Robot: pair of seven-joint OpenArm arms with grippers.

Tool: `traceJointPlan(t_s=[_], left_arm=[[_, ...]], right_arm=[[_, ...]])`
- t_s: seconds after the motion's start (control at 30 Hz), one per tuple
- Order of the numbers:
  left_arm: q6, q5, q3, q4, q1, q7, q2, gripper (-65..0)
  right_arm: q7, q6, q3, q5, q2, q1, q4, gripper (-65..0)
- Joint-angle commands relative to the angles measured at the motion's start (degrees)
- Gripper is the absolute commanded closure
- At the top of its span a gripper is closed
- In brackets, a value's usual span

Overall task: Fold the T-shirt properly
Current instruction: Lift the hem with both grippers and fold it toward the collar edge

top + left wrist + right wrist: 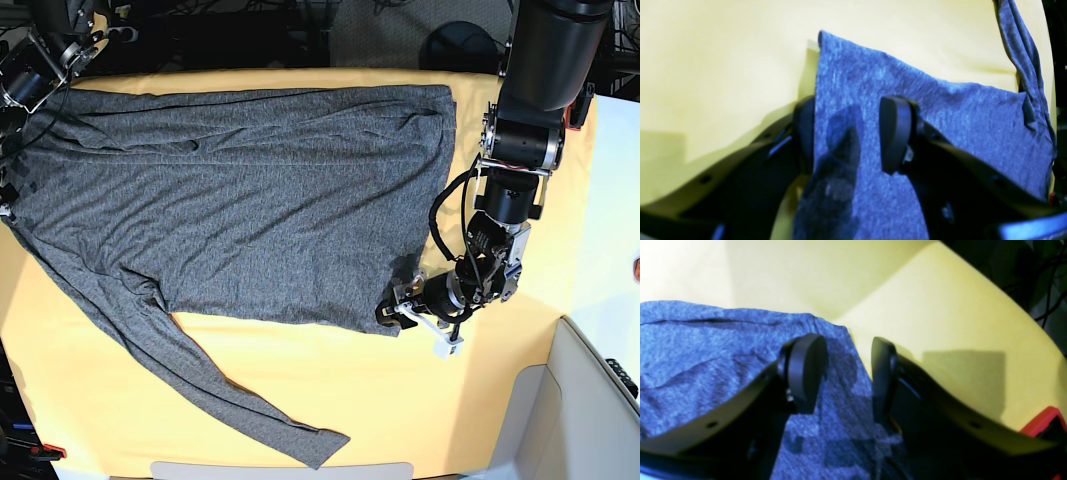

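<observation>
The grey shirt lies spread flat on the yellow cloth. The left gripper is at the shirt's bottom corner, its two fingers wide apart with the shirt's edge between them, not squeezed. The right gripper is at another edge of the shirt. Its fingers are apart too, with cloth lying between and under them.

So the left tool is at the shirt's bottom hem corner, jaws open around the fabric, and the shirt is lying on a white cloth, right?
Not quite: the cloth under the shirt is yellow, not white, as the base view shows. The rest holds: the left tool sits at the shirt's bottom hem corner with its jaws open on either side of the fabric edge, seen in the left wrist view.
</observation>
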Motion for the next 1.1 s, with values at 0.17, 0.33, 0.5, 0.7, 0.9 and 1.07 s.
traceJointPlan(t_s=[0.17,0.33,0.5,0.7,0.9,1.07], left_arm=[[-0.2,0.0,0.2,0.6,-1.5,1.5,0.7,-27.7],[-0.2,0.0,0.2,0.6,-1.5,1.2,0.7,-8.7],[-0.1,0.1,0.3,0.6,-1.5,-0.8,0.7,-0.6],[-0.1,0.1,0.3,0.5,-1.3,-0.9,0.7,-0.8],[-0.1,0.1,0.3,0.5,-1.1,-0.9,0.5,-0.8],[-0.1,0.1,0.4,0.5,-1.1,-0.9,0.5,-0.8]], right_arm=[[1.1,0.2,-0.1,0.5,1.4,0.9,1.0,-26.2],[1.1,0.2,-0.2,0.3,1.2,1.2,1.0,-26.2],[1.2,0.2,-2.7,0.2,1.7,2.6,0.9,-26.2],[1.2,0.2,-11.3,0.2,5.2,6.5,0.7,-26.6],[1.0,0.2,-17.9,0.4,7.6,13.2,-4.7,-32.1],[1.2,0.7,-25.2,0.6,8.4,16.9,-10.4,-44.6]])
